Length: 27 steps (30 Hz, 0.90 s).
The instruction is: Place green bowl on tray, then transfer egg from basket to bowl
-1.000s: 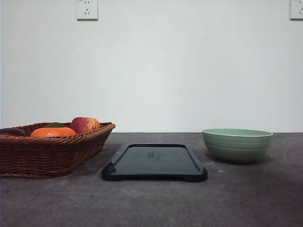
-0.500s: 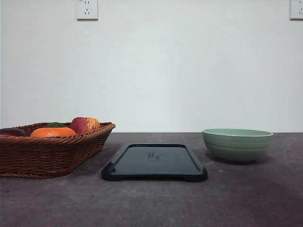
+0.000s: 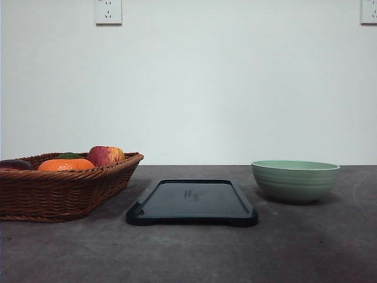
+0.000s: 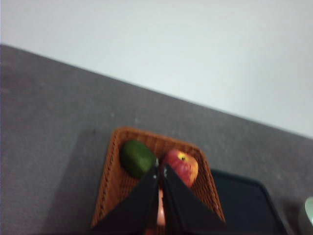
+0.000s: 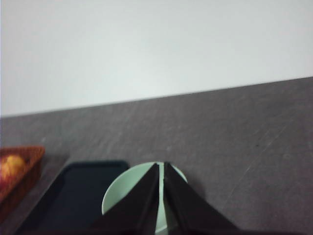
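Looking down my right wrist, I see the green bowl [image 5: 117, 198] sitting on the bare table [image 3: 306, 247], to the right of the tray [image 3: 191, 203] and apart from it, with nothing in it that I can see. I judge it stiff glazed ceramic, fairly heavy for its size, slick on the wall and liable to chip if knocked against the tray's raised rim, so the lighter rim looks like the place to pinch, one finger inside and one outside. My right gripper [image 5: 160, 169] is held up short of the bowl with its fingers pressed together and nothing between them; it will need to spread before it can take that rim. My left gripper [image 4: 160, 171] is likewise closed and empty, held up short of the basket [image 3: 70, 188], which stands at the left, well apart from the bowl with the tray between. In the basket lie an apple [image 4: 181, 166], a dark green fruit [image 4: 137, 157] and an orange fruit [image 3: 66, 164]; a pale pinkish sliver between my left fingers may be the egg [image 4: 160, 211], but I cannot tell for sure. The path from bowl to tray looks unobstructed.
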Each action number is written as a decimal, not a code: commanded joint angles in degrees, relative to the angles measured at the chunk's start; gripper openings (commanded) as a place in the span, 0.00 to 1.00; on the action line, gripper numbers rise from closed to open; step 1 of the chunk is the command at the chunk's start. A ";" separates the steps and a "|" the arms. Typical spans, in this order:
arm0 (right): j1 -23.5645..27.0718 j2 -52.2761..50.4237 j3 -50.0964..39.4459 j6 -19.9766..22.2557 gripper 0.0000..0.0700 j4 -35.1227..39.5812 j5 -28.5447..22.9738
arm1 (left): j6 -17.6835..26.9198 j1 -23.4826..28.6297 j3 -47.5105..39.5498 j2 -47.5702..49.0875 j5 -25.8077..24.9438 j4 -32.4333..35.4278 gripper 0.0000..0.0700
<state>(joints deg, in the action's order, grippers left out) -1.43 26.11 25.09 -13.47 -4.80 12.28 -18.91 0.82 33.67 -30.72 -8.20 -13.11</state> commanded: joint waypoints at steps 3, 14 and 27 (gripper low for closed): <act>0.04 5.68 3.91 2.23 0.01 -0.18 2.52 | 2.27 -0.25 4.56 -5.93 -2.48 -2.04 0.00; -0.76 22.43 14.17 2.40 0.01 -9.00 9.35 | 6.27 -4.68 13.64 -20.23 -5.89 -9.99 0.00; -4.89 32.28 20.40 3.73 0.01 -14.16 9.34 | 11.40 -9.27 22.12 -32.19 -8.28 -22.54 0.00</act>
<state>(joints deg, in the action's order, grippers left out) -6.01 57.74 44.28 -10.72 -19.11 21.46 -9.17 -8.23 54.39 -62.37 -15.99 -35.99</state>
